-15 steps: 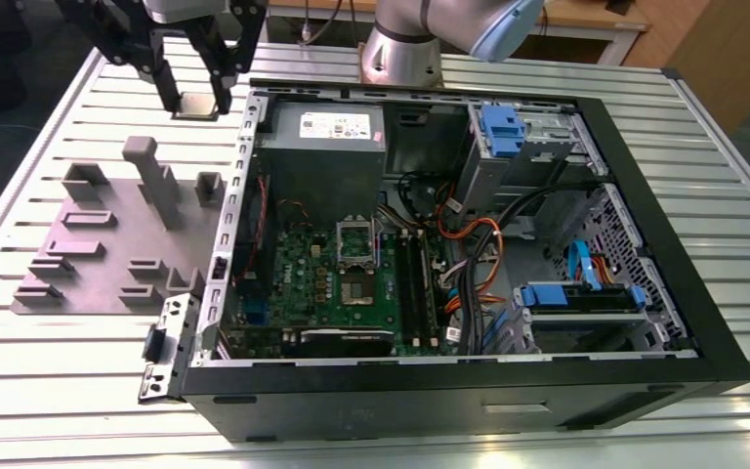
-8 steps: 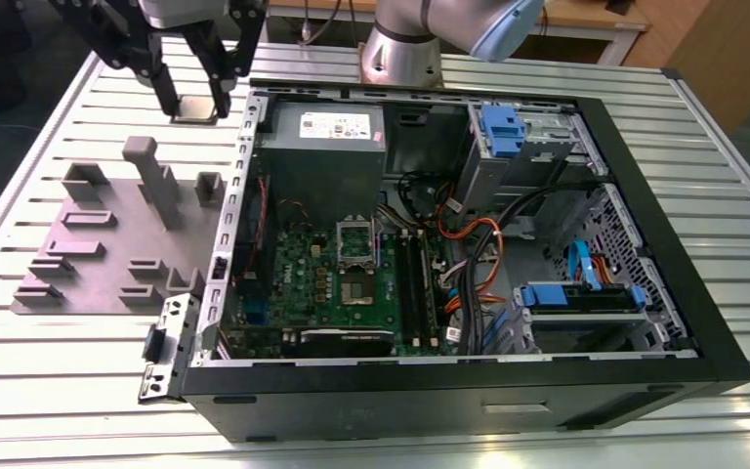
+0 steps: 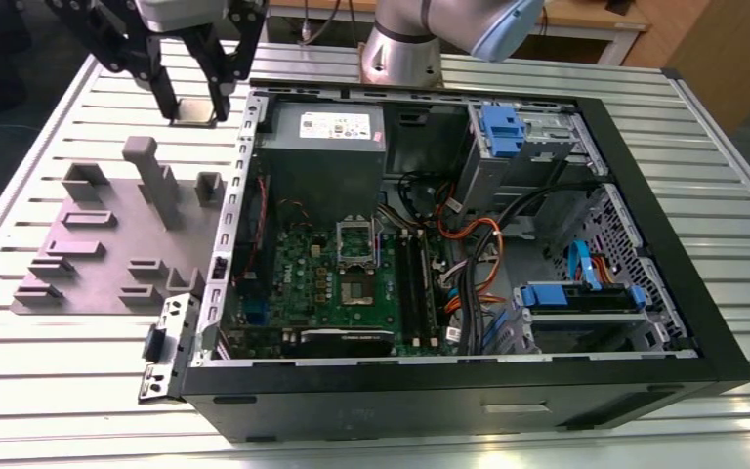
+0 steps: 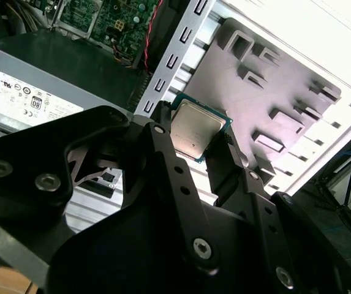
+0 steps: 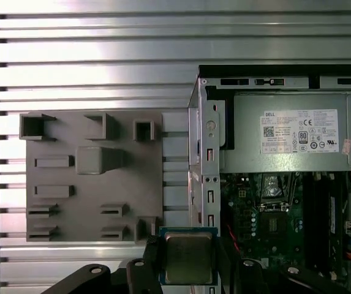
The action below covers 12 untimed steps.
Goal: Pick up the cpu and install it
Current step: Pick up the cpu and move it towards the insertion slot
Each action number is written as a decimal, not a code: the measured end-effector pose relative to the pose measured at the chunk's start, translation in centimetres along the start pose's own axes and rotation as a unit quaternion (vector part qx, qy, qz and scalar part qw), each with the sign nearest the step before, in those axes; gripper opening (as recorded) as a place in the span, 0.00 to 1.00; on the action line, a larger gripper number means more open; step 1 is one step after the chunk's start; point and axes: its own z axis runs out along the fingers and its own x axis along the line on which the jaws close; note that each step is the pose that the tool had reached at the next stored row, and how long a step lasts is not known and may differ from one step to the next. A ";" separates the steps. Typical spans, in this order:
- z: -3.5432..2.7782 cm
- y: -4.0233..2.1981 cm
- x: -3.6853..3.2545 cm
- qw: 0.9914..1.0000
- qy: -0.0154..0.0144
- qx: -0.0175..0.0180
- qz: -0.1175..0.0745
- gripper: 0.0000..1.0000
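Observation:
The cpu (image 4: 195, 127) is a small flat square chip with a silvery top and a thin dark rim. My gripper (image 4: 190, 144) is shut on it, one black finger against each of two opposite edges. In the first wrist view the cpu (image 5: 188, 257) hangs over the slatted table beside the case's wall. In the exterior view my gripper (image 3: 198, 106) holds the cpu (image 3: 196, 111) above the table at the back left, just outside the open computer case (image 3: 668, 254). The motherboard's socket (image 3: 354, 240) lies open inside the case, below the power supply (image 3: 325, 142).
A grey blocky plastic fixture (image 3: 108, 239) with slots and posts sits on the slatted table (image 3: 36, 381) at the exterior view's left of the case. Inside the case are cables (image 3: 479, 264), blue drive brackets (image 3: 581, 296) and memory sticks (image 3: 410, 283).

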 end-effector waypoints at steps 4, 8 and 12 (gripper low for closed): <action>0.00 -0.02 0.00 1.000 0.000 0.001 0.000 0.47; 0.00 -0.01 -0.36 1.000 0.000 0.001 0.000 0.47; 0.01 0.00 -0.88 1.000 0.000 0.001 0.000 0.47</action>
